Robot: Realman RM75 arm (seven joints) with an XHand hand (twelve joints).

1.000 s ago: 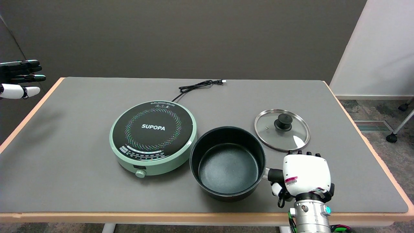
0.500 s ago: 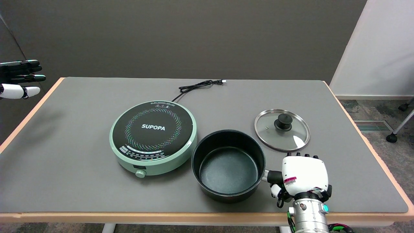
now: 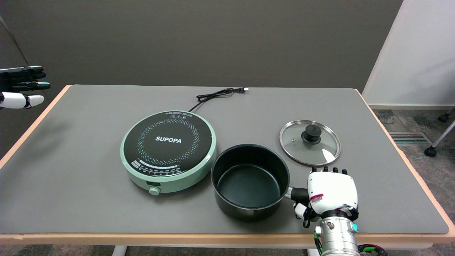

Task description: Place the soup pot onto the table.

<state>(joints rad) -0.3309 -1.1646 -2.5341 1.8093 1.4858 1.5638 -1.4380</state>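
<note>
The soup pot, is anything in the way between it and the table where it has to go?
Nothing visible is. The soup pot sits low over a bare gray patch of the table, the robot hand gripping its handle. The green cooker is beside it on the left, the glass lid behind right, neither underneath.

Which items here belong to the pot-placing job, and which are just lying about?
Part of the job:
soup pot, beside the cooker
right hand, holding the pot's handle
table

Just lying about:
induction cooker
glass lid, knob up
power cord
left hand, in the air
</note>
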